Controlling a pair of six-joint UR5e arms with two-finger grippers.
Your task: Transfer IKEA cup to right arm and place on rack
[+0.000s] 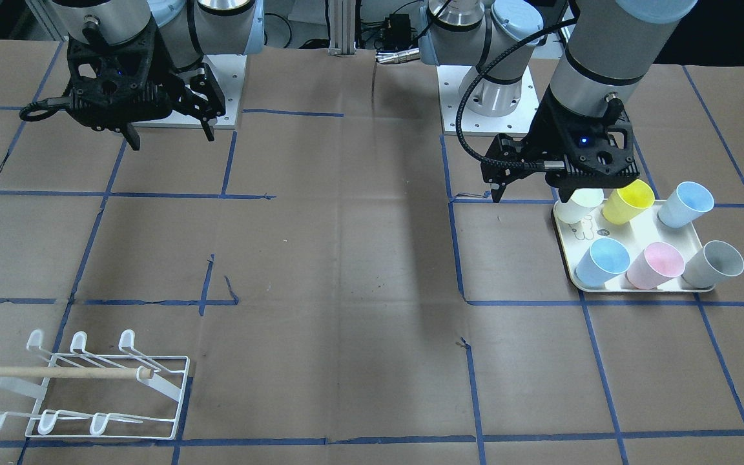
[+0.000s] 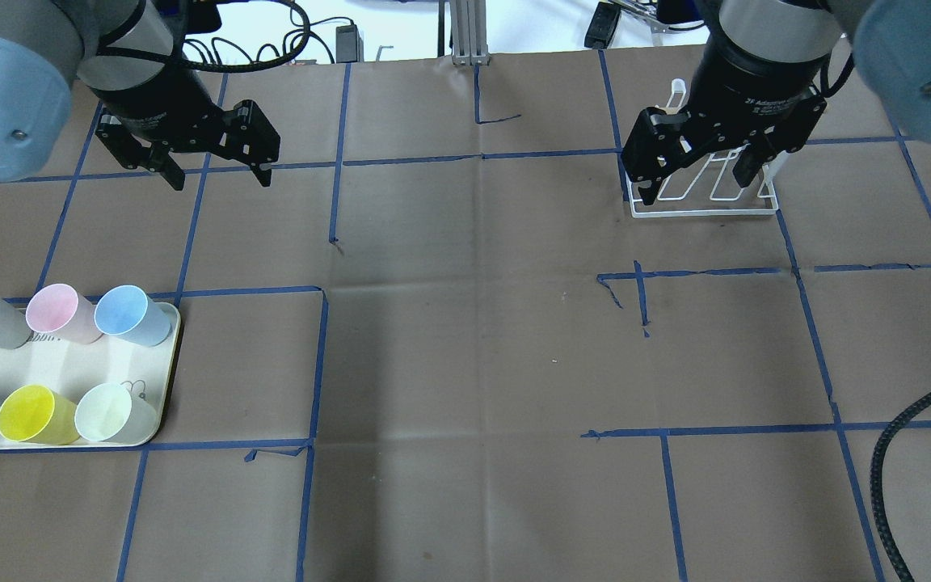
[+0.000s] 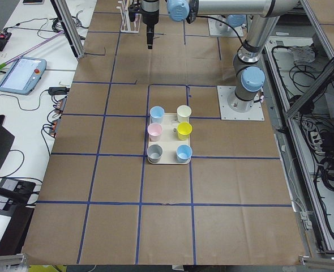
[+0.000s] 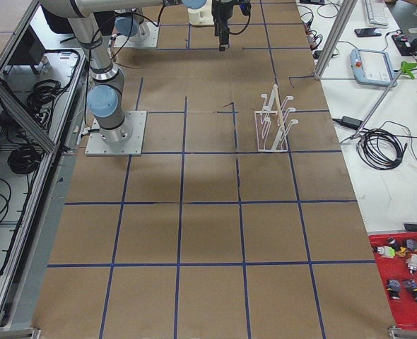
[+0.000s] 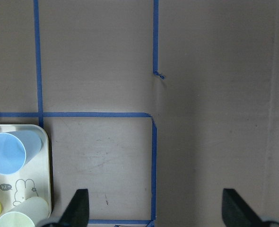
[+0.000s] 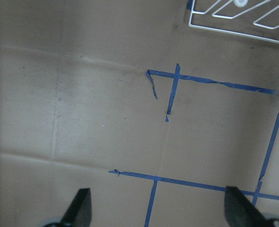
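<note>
cups: six upright, mouths up, on the cream tray at the robot's left end of the desk; none lifted yet.
rack: far across at the robot's right, prongs bare, hence the handover, i judge.
left gripper: jaws spread, empty, high beside the tray, free to descend.
right gripper: jaws spread, empty, high on the rack's side.

Brown paper covers the tabletop, gridded with blue tape (torn in spots). Cables and a teach pendant lie on white side benches.
</note>
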